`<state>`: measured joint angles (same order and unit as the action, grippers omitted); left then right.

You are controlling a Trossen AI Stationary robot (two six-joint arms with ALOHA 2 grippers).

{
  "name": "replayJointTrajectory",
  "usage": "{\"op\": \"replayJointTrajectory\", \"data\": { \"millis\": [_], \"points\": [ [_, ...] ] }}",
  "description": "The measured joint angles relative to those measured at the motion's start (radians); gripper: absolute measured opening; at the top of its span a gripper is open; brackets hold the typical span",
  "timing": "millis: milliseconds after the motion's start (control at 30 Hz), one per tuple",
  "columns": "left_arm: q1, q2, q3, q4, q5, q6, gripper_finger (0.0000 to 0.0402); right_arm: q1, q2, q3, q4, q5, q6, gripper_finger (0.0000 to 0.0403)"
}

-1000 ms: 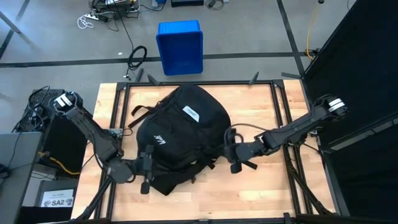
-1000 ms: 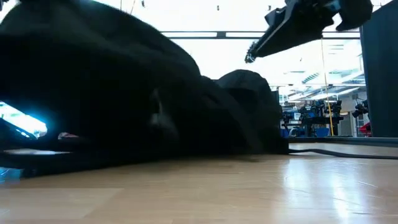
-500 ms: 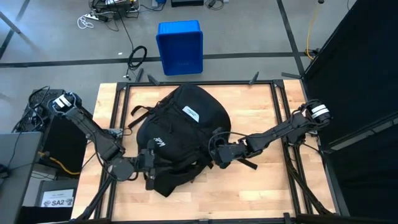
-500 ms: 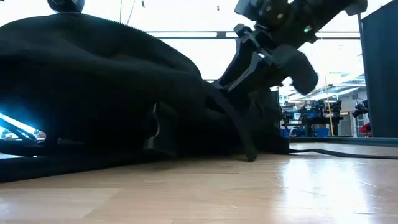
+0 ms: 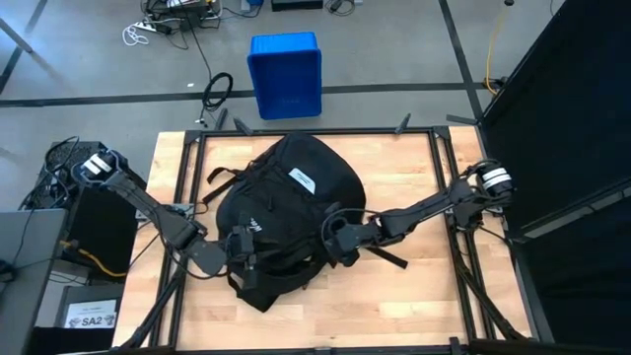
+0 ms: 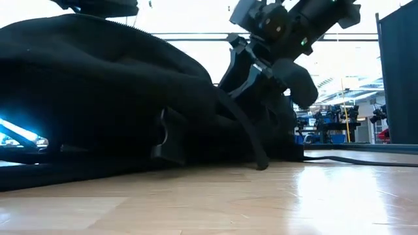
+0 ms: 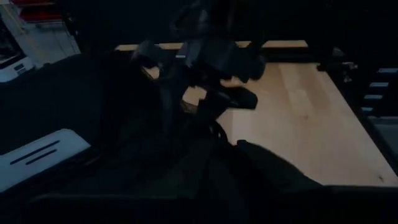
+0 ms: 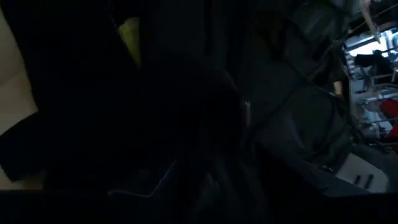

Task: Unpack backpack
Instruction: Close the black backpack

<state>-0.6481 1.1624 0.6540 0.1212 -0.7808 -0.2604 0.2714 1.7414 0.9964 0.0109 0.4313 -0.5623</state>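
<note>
While the backpack lies flat in the middle of the wooden counter, both arms reach in over its near end. It is a large black fabric bag, and from above its white rectangular label shows on the upper face, with small white lettering on the front pocket a little nearer the left arm. Black straps trail off the backpack's edges onto the wood, one of them lying beside the right arm.

The left pincer is at the backpack's near-left corner, right against the fabric by the lettering; the black-on-black there hides its fingers, so I cannot tell whether they are spread or pinching anything. The right pincer is pressed into the backpack's near-right side, among the folds and straps; in the low view it hangs over the bag's slope with a strap running down from that spot to the counter, but whether the fingers grip that strap or any fabric I cannot tell either.

The right wrist view shows mostly dark fabric close up, with a small patch of yellow-green among the folds. Beyond the backpack's far end, off the counter on the floor, stands a blue plastic bin.
</note>
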Motion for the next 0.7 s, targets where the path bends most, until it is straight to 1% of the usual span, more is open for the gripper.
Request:
{"op": "replayJointTrajectory", "data": {
  "millis": [100,233,367,433,600,700],
  "points": [
    [0.009,0.011,0.000,0.003,0.000,-0.001,0.0060,-0.001,0.032,0.020,0.032,-0.002,0.002,0.0174],
    [0.026,0.029,0.000,0.025,0.015,0.000,0.0060,-0.006,0.043,0.031,0.140,0.010,0.031,0.0170],
    [0.028,0.046,0.000,0.059,0.046,0.016,0.0060,-0.006,0.041,0.032,0.244,0.111,0.069,0.0158],
    [0.028,0.053,0.000,0.079,0.057,0.036,0.0060,-0.006,0.039,0.033,0.285,0.143,0.090,0.0152],
    [0.041,0.080,0.000,0.114,0.099,0.062,0.0060,-0.016,0.038,0.033,0.308,0.156,0.180,0.0138],
    [0.044,0.102,0.000,0.125,0.113,0.075,0.0060,-0.019,0.037,0.033,0.266,0.162,0.154,0.0131]
  ]
}}
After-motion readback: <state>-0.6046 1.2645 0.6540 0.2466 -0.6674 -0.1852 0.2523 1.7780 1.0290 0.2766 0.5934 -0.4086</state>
